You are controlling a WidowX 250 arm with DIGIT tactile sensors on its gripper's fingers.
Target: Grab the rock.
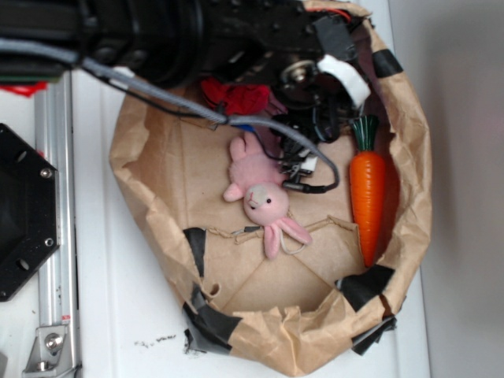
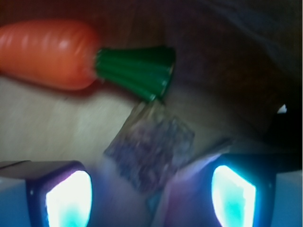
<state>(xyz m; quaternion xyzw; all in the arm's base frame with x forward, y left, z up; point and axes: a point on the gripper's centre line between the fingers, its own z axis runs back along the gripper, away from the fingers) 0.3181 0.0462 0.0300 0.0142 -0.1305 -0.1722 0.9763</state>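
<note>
In the wrist view the rock (image 2: 152,147), a small purplish-grey rough lump with a tan end, sits right between the blurred fingers of my gripper (image 2: 156,191). Neither finger presses against it, and the gripper is wide open. The orange carrot (image 2: 47,53) with green leaves lies just beyond the rock. In the exterior view my gripper (image 1: 305,167) reaches down inside the paper bag (image 1: 150,169), left of the carrot's (image 1: 368,201) top. There the arm hides the rock.
A pink plush bunny (image 1: 261,198) lies in the middle of the bag's floor. A red wrinkly ball (image 1: 238,98) sits at the back under the arm. The bag's crumpled walls, patched with black tape (image 1: 367,285), ring everything. A metal rail (image 1: 53,236) runs along the left.
</note>
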